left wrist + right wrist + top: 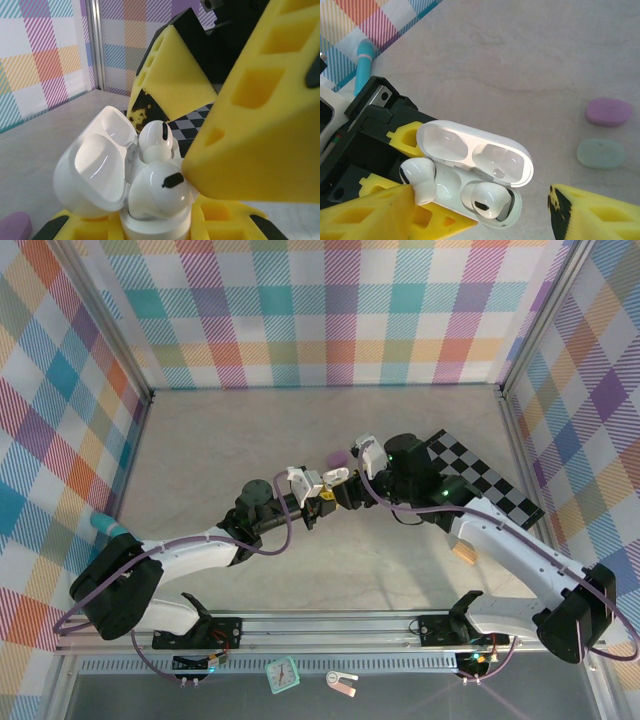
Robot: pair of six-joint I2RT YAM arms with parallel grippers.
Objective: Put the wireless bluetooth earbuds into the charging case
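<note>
Over grey tabletop (300, 430), half-hidden left fingers (220, 214) pinch the white case (470, 145); right fingers (600, 215) spread.

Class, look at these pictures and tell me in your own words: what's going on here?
The left tool grips an open white charging case. One white earbud sits in its socket. The second earbud stands proud of the other socket, against one finger of the right tool, whose jaws stand wide apart, either side of the case.
</note>
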